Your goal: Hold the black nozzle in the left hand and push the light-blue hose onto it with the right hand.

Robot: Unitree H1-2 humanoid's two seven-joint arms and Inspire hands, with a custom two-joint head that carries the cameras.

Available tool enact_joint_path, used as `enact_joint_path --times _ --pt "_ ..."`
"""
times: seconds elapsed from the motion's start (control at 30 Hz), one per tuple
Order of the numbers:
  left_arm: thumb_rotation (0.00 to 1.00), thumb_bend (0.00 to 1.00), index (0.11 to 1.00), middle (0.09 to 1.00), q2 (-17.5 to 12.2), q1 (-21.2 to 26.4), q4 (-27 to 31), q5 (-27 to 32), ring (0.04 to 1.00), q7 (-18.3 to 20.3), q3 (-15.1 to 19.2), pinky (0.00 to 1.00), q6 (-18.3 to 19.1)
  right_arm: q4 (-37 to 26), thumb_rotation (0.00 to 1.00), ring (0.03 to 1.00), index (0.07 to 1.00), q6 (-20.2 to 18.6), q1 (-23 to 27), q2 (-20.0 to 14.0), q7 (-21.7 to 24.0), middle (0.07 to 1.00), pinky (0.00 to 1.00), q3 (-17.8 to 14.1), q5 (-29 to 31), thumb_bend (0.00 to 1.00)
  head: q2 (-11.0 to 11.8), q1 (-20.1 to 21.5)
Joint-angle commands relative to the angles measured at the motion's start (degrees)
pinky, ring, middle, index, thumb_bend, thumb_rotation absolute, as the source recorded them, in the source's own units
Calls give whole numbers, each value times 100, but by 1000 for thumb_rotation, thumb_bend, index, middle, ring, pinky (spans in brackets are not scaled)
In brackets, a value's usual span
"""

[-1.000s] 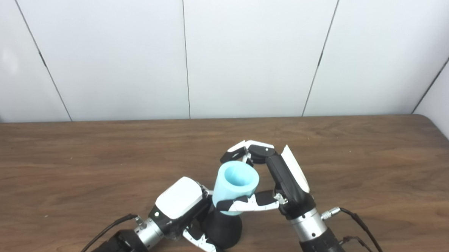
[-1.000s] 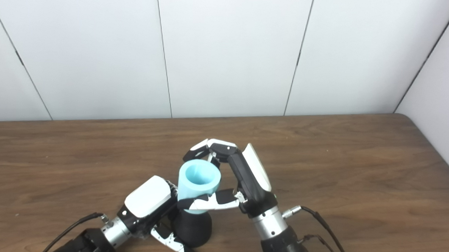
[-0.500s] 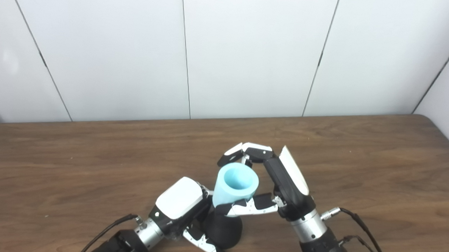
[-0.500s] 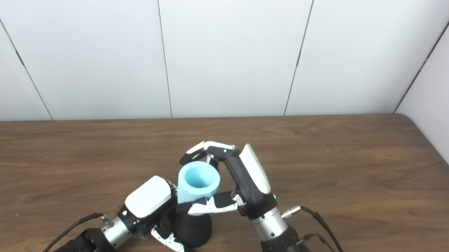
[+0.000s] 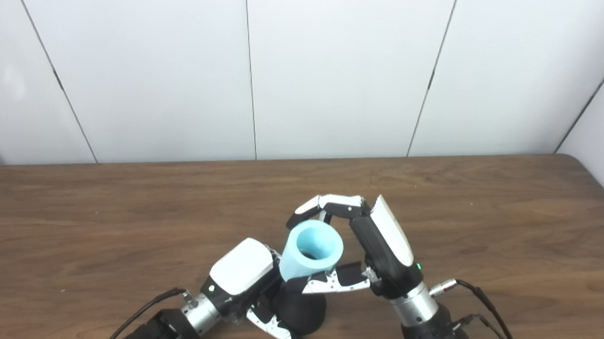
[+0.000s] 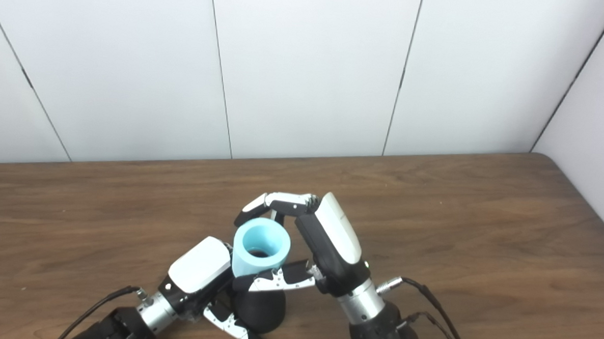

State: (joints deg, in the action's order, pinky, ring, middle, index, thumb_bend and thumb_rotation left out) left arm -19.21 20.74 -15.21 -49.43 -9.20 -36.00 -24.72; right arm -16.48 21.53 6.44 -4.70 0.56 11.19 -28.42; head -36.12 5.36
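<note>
In the left eye view, the left hand [image 5: 248, 282] wraps its fingers around the black nozzle [image 5: 303, 312], which stands on the wooden table [image 5: 75, 231]. The light-blue hose [image 5: 311, 250] sits atop the nozzle, tilted, pinched by the right hand [image 5: 367, 246]. In the right eye view, dark nozzle shows inside the hose's open mouth.
</note>
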Motion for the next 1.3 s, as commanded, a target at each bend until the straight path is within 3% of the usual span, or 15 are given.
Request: enact_joint_path --times 0.0,0.43,0.63,1.0,1.27 --pt "43 520 483 198 107 -762 -486 -152 129 208 -357 78 -42 -55 0 331 508 310 180 45 -161 464 258 -13 -84 524 -5 7" --pt "43 520 483 196 97 -771 -465 -214 130 173 -376 78 -41 -14 0 331 510 394 229 -18 -305 462 250 1 -482 524 8 8" --pt "43 520 483 193 96 -772 -479 -277 130 120 -399 78 -52 -202 0 314 516 115 233 -62 -111 458 230 -5 -563 523 15 22" --pt "43 519 483 211 109 -763 -479 -284 140 171 -402 84 -13 -552 0 174 533 -441 259 -174 384 423 113 -41 -542 519 10 22" --pt "43 519 483 209 136 -758 -484 -210 136 250 -390 80 3 -671 0 129 482 -669 296 -203 551 472 77 -44 -575 529 -3 13"
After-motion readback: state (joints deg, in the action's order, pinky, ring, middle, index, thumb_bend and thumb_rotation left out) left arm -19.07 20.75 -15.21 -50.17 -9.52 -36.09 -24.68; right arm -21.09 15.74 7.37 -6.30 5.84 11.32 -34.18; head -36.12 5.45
